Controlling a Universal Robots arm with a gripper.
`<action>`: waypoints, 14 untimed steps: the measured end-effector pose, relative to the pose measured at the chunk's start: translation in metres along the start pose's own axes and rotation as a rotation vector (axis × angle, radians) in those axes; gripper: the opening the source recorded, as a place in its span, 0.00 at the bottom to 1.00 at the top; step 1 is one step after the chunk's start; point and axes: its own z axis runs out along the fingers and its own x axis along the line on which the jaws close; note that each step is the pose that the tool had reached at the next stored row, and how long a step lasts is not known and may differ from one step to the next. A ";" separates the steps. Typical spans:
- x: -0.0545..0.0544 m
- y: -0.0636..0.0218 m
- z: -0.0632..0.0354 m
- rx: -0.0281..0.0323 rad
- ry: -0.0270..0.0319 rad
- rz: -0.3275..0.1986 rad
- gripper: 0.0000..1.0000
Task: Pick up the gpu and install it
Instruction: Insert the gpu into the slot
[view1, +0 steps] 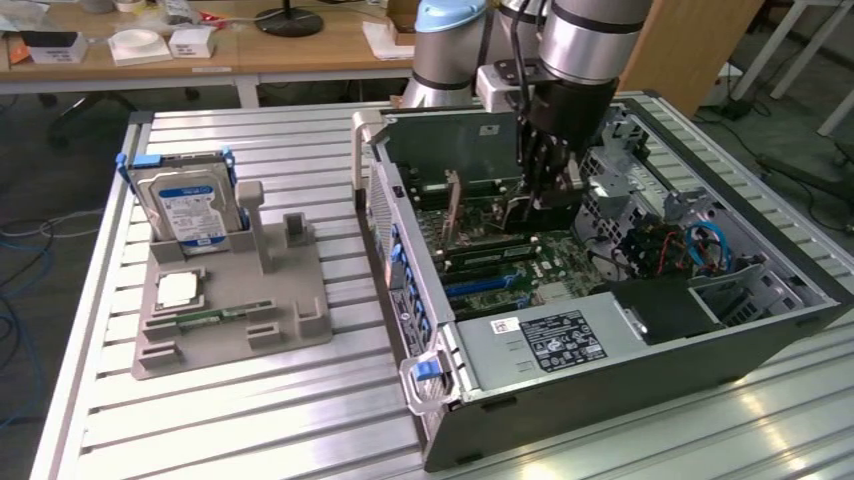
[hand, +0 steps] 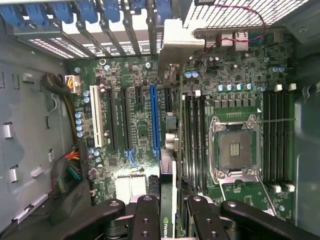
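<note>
Black fingers (hand: 147, 215) pinch the thin flat black gpu card (hand: 166, 225), clear on my wrist view. Outside, the gripper (view1: 547, 198) only partly hides it.

The arm (view1: 587, 40) comes down steeply from above, with the wrist held near vertical. The gripper (view1: 545, 195) points straight down. In the wrist view, its black fingers (hand: 146, 220) stand parallel and close together, clamped on the thin edge of the gpu (hand: 166, 192).
</note>
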 end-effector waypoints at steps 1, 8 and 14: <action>0.000 0.0001 0.0017 0.0001 0.0000 0.000 0.26; 0.001 0.0045 0.0122 -0.0052 0.0022 0.000 0.26; 0.005 0.0057 0.0185 -0.0101 0.0030 -0.001 0.26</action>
